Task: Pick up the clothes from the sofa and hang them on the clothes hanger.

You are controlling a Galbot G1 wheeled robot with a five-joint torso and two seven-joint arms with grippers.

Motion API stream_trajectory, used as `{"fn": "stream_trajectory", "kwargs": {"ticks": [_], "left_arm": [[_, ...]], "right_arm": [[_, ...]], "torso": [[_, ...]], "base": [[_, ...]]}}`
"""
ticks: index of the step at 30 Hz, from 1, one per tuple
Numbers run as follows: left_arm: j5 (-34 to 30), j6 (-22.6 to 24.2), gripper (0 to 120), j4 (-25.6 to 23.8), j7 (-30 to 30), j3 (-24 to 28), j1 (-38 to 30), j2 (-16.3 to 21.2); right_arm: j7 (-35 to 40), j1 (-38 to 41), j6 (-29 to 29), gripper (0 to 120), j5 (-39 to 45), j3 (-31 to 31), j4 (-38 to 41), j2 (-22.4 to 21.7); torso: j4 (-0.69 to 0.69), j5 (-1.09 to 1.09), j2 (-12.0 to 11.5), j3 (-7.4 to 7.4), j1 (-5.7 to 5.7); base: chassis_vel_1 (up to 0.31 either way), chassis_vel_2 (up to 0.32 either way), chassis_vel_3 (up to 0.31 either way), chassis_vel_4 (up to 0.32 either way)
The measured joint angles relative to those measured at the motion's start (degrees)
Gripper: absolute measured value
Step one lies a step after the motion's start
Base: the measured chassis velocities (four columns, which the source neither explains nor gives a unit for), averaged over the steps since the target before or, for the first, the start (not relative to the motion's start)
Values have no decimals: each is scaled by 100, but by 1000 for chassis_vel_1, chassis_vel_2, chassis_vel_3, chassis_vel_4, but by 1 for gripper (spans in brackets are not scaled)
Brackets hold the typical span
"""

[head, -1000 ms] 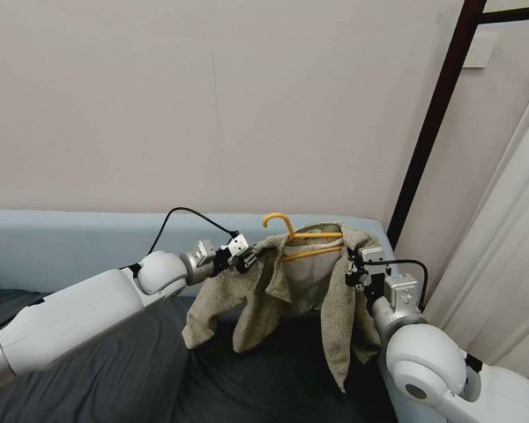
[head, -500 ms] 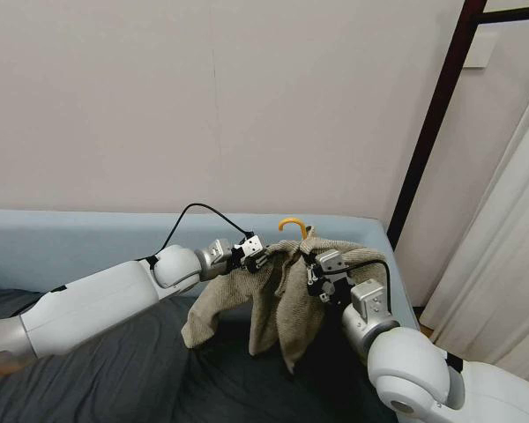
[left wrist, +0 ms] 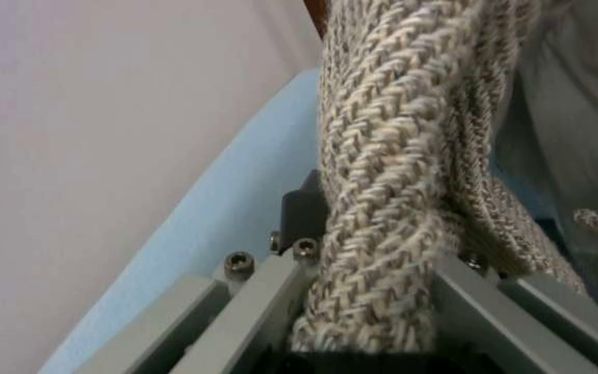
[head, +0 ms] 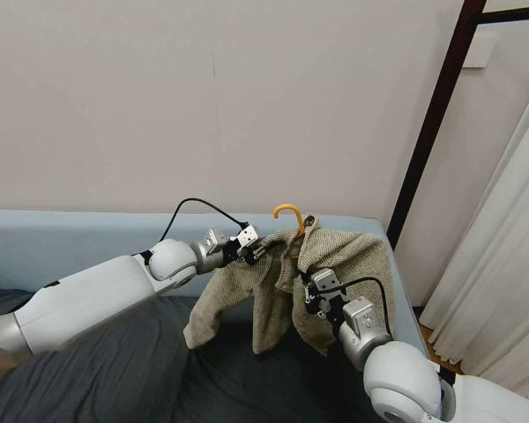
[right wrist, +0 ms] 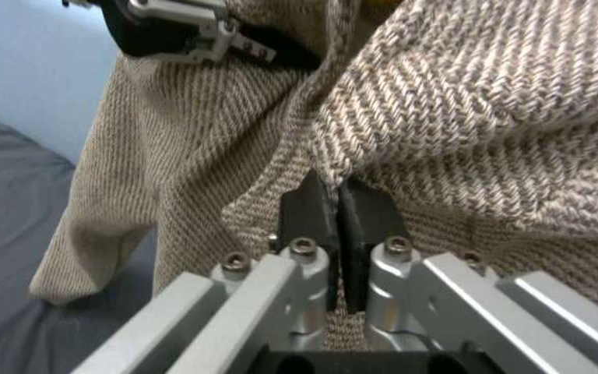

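Observation:
A beige knit sweater (head: 348, 264) hangs over an orange hanger whose hook (head: 288, 211) sticks up above the sofa. My left gripper (head: 257, 249) is shut on the sweater's left shoulder; in the left wrist view the thick knit (left wrist: 392, 179) runs between its fingers (left wrist: 239, 308). Lower on the sweater's front, my right gripper (head: 308, 285) is shut on the fabric. The right wrist view shows that gripper (right wrist: 336, 214) with its pads pressed together on a fold of the knit (right wrist: 486, 140), and the left gripper (right wrist: 190, 35) farther off. The hanger's bar is hidden under the cloth.
Below the sweater lies the sofa with a light blue back (head: 62, 242) and a dark grey seat (head: 97, 383). A dark brown rack pole (head: 432, 123) slants up at the right, next to a white curtain (head: 507, 264). A plain wall stands behind.
The sweater has been drawn over the hanger and now spreads wider on the right side. My right gripper has dropped lower on the front; the left gripper has risen slightly.

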Motion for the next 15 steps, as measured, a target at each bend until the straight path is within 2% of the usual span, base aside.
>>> {"fn": "stream_trajectory", "kwargs": {"ticks": [9, 15], "left_arm": [[-1, -60, 0, -66, -2, -140, 72, 194], [48, -152, 0, -134, 56, -370, 202, 422]], "right_arm": [[-245, -268, -4, 34, -228, 122, 148, -101], [-466, -744, 54, 57, -457, 456, 491, -420]], "torso": [[0, 0, 0, 0, 0], [0, 0, 0, -1, 0]], "base": [[0, 0, 0, 0], [0, 0, 0, 0]]}}
